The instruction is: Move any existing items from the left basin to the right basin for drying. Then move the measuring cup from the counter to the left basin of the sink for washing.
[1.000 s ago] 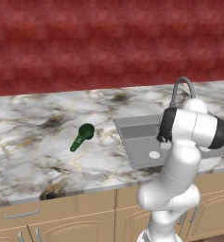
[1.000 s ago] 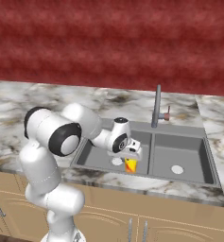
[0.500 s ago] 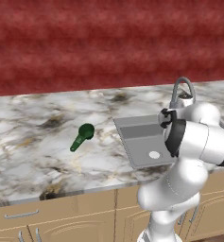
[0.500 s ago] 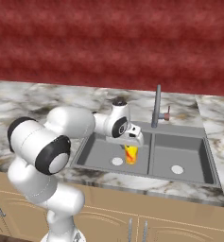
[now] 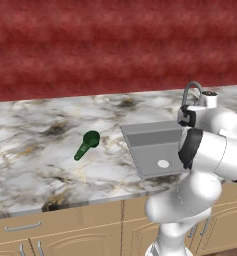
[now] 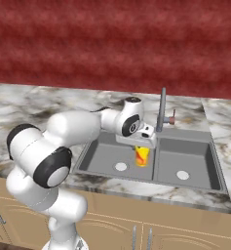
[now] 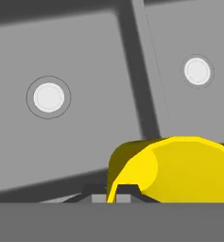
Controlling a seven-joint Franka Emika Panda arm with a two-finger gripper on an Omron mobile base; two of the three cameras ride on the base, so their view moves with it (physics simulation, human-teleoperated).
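Note:
My gripper (image 6: 141, 148) is shut on the small yellow cup (image 6: 142, 156) with its red-orange mark and holds it in the air. The cup hangs just left of the divider between the left basin (image 6: 105, 156) and the right basin (image 6: 195, 161). The hand view has the yellow cup (image 7: 179, 168) large at the bottom right, above the divider (image 7: 134, 71), with one pale drain disc (image 7: 48, 97) to the left and the other (image 7: 197, 71) to the right. On the marble counter (image 5: 35, 165), left of the sink (image 5: 152, 142), lies the dark green measuring cup (image 5: 87, 144).
The grey gooseneck faucet (image 6: 161, 108) rises behind the sink's middle, close behind the held cup. My white arm (image 5: 210, 150) covers the right part of the sink in the left base view. A red wall backs the counter; tan cabinets (image 5: 65, 230) sit below.
The gripper has lifted the yellow cup off the left basin's floor and carried it right, up to the divider. The arm has swung right; the measuring cup has stayed put.

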